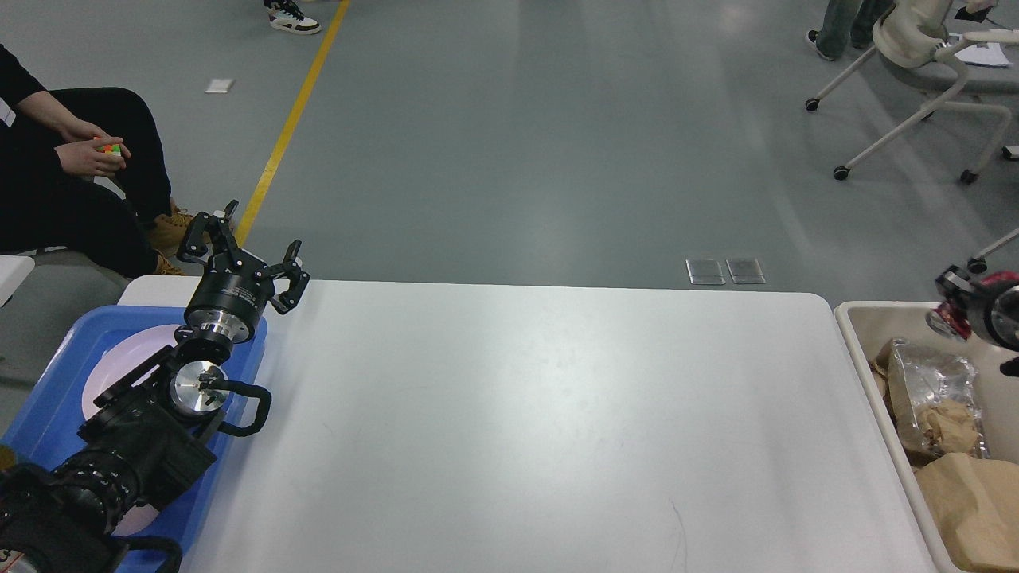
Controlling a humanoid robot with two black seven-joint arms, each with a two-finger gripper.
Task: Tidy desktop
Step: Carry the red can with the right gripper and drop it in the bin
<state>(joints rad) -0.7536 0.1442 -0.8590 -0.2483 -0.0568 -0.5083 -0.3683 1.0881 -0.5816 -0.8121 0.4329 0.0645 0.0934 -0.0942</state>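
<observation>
Our left gripper [243, 243] hangs over the far left corner of the desktop [541, 430], fingers spread wide, nothing between them. The arm runs above the blue tray [56, 398], which sits on the desktop's left end with a white plate [119, 366] in it. Desktop fills the middle of the head view. Right gripper [947, 306] is over the cream bin [868, 382] at the right edge, mostly cut off; we cannot tell its opening. Bin holds crumpled brown paper [971, 493] and a clear plastic bag [927, 382].
</observation>
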